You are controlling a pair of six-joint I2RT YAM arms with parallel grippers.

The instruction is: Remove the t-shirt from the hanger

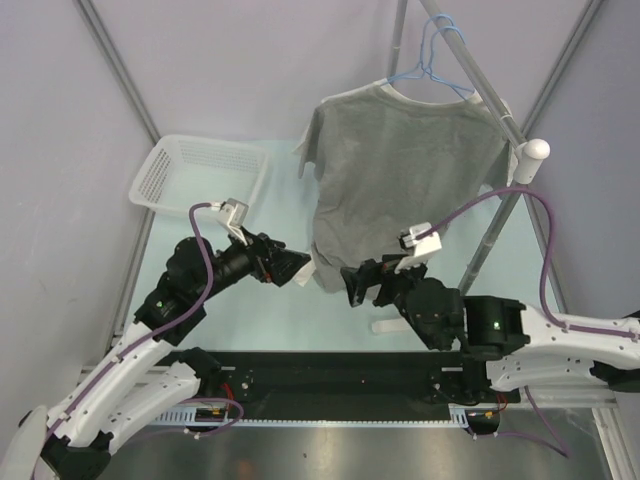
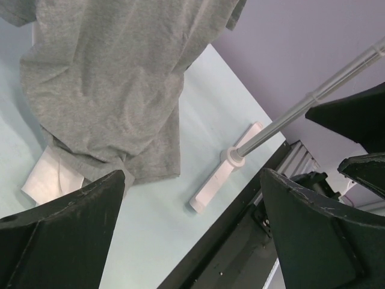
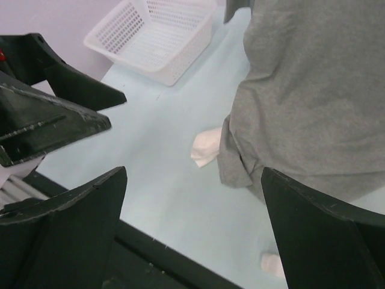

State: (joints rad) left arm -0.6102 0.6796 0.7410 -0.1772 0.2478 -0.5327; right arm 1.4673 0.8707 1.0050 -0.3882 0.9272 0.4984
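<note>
You have the white mesh basket (image 1: 203, 175) at far left. Your left gripper (image 1: 295, 268) is spread wide and holds nothing, just beside the bunched hem. Your right gripper (image 1: 352, 285) gapes too, empty, near that hem. The grey t-shirt (image 1: 405, 170) hangs on the blue hanger (image 1: 432, 72).

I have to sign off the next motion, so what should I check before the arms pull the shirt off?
1. Hanging: grey t-shirt on thin blue wire hanger, ok.
2. Ready to grasp: left claw open, ok.
3. Likewise: right claw open, ok.
4. Grip on fabric: not ok, neither claw holds it.
5. Drop spot: white plastic lattice basket empty, ok.
</note>
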